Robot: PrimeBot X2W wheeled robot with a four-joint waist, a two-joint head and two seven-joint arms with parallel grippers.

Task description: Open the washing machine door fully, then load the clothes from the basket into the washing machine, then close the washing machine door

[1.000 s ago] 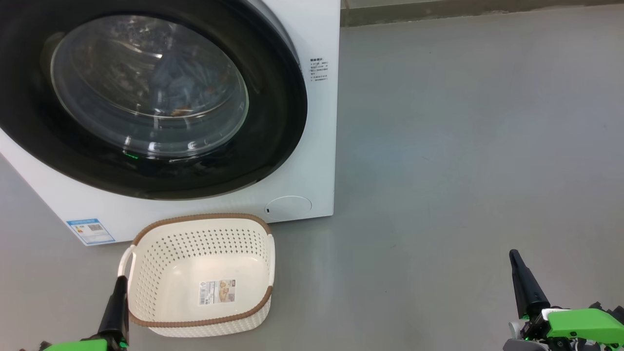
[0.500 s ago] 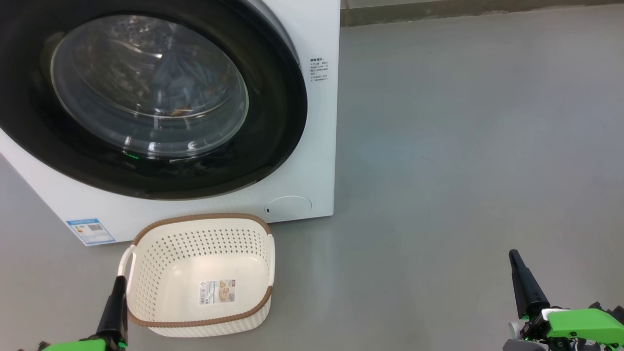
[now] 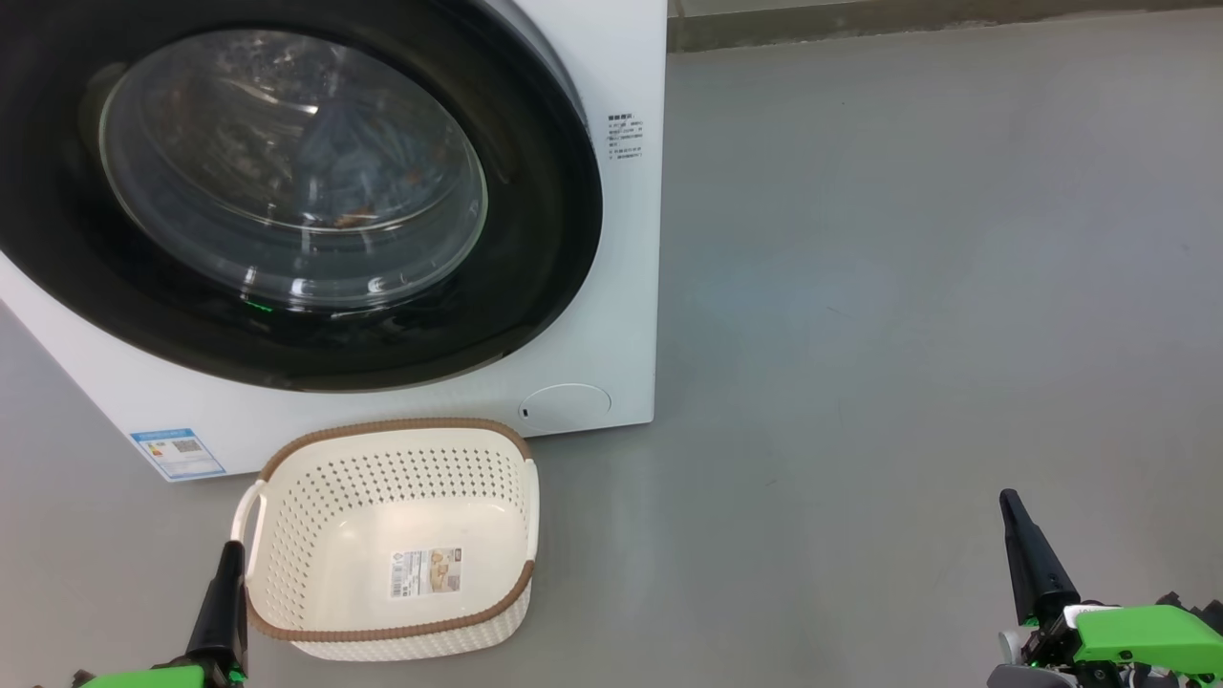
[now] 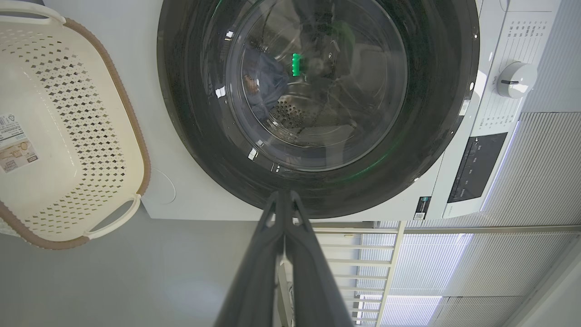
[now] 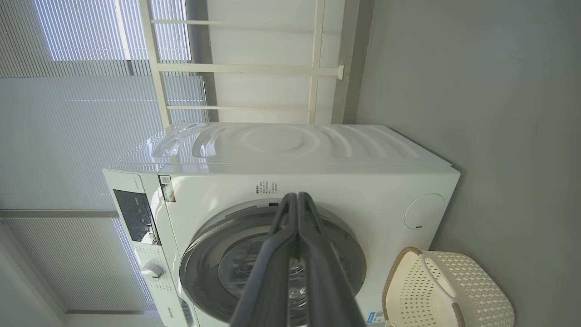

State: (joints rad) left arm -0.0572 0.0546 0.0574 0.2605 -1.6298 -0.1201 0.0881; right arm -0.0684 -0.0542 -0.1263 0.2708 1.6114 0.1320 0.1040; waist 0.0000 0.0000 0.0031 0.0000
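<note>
so, washing machine door [image 3: 535,239]: sits closed against the washing machine [image 3: 621,76], upper left of the head frame.
clothes [image 3: 354,162]: blue fabric seen through the glass [image 3: 191,115], inside the machine, upper left.
basket [image 3: 392,423]: empty but for its label [image 3: 426,571], on the floor [image 3: 908,287] just below the door, lower left of frame.
left gripper [image 3: 229,564]: fingers pressed together, holding nothing, bottom left, just beside the basket's near handle [image 3: 245,516].
right gripper [image 3: 1015,516]: fingers together, empty, bottom right, well apart from everything.
stage: all three steps look done.
risk: the latch may not have caught; the frames cannot tell, and a door merely resting shut would swing open.
risk: any sideways move of the left arm could clip the handle and shove the basket.
risk: cloth pinched in the gasket would block sealing; none is visible.
</note>
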